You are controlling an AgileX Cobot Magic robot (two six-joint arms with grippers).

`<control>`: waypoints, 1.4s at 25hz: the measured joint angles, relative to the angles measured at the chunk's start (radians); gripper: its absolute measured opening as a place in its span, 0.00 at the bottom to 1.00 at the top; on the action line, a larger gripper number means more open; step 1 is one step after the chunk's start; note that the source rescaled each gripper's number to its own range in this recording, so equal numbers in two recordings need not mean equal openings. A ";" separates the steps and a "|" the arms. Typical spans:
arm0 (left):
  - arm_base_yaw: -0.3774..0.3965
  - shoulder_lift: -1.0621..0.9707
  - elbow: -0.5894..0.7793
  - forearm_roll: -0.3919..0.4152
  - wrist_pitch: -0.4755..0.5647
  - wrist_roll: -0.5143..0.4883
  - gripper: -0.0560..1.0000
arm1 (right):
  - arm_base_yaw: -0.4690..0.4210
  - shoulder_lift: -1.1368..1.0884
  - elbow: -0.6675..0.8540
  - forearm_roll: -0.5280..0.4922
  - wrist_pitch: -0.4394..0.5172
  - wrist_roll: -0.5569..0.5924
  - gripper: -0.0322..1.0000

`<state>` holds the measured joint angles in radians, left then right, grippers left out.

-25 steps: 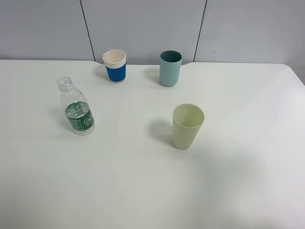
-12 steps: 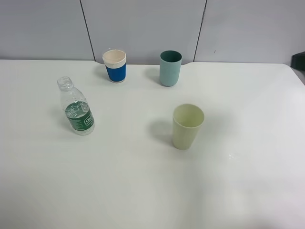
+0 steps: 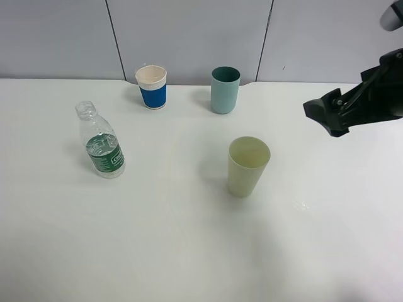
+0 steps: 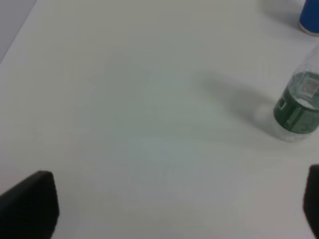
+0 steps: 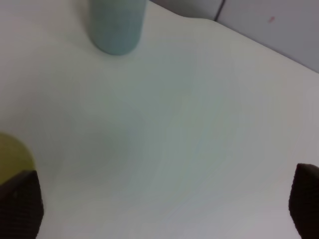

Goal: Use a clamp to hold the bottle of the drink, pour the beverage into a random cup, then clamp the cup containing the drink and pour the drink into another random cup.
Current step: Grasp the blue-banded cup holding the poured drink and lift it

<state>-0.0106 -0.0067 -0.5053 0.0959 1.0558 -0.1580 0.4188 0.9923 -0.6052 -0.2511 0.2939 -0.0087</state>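
The clear bottle with a dark green label stands uncapped on the left of the white table, partly filled with clear liquid; the left wrist view also catches the bottle. My left gripper is open, well short of the bottle, and the high view does not show it. The pale yellow-green cup stands mid-table. The teal cup stands behind it. My right gripper hovers open, to the right of both cups. The right wrist view has the right gripper, teal cup and yellow-green cup.
A white paper cup with a blue band stands at the back, left of the teal cup, and its edge shows in the left wrist view. A grey panelled wall runs behind the table.
The right arm has come into the high view from the right edge and moved left over the table toward the cups. Bottle and cups have not moved.
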 joint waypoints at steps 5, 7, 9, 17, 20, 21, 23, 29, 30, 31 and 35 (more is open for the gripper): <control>0.000 0.000 0.000 0.000 0.000 0.000 1.00 | 0.102 0.000 0.000 0.000 -0.003 0.000 1.00; 0.000 0.000 0.000 0.000 0.000 0.000 1.00 | 0.139 0.005 0.000 0.000 -0.003 0.000 1.00; 0.000 0.000 0.000 0.000 0.000 0.000 1.00 | 0.169 0.012 0.000 0.001 -0.003 0.000 1.00; 0.000 0.000 0.000 0.000 0.000 0.000 1.00 | 0.226 0.112 0.000 0.007 -0.003 0.023 1.00; 0.000 0.000 0.000 0.000 0.000 0.000 1.00 | 0.226 0.161 0.000 0.008 -0.003 0.053 1.00; 0.000 0.000 0.000 0.000 0.000 0.000 1.00 | 0.226 0.175 0.000 0.008 -0.003 0.058 1.00; 0.000 0.000 0.000 0.000 0.000 0.000 1.00 | 0.226 0.197 0.000 0.008 -0.003 0.067 1.00; 0.000 0.000 0.000 0.000 0.000 0.000 1.00 | 0.236 0.209 0.000 0.014 -0.009 0.082 1.00; 0.000 0.000 0.000 0.000 0.000 0.000 1.00 | 0.236 0.209 0.000 0.016 -0.009 0.090 1.00; 0.000 0.000 0.000 0.000 0.000 0.001 1.00 | 0.236 0.209 0.000 0.017 -0.009 0.106 1.00; 0.000 0.000 0.000 0.000 0.000 0.001 1.00 | 0.236 0.214 0.004 0.015 0.003 0.185 1.00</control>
<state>-0.0106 -0.0067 -0.5053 0.0959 1.0558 -0.1571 0.6545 1.2068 -0.6015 -0.2361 0.2968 0.1759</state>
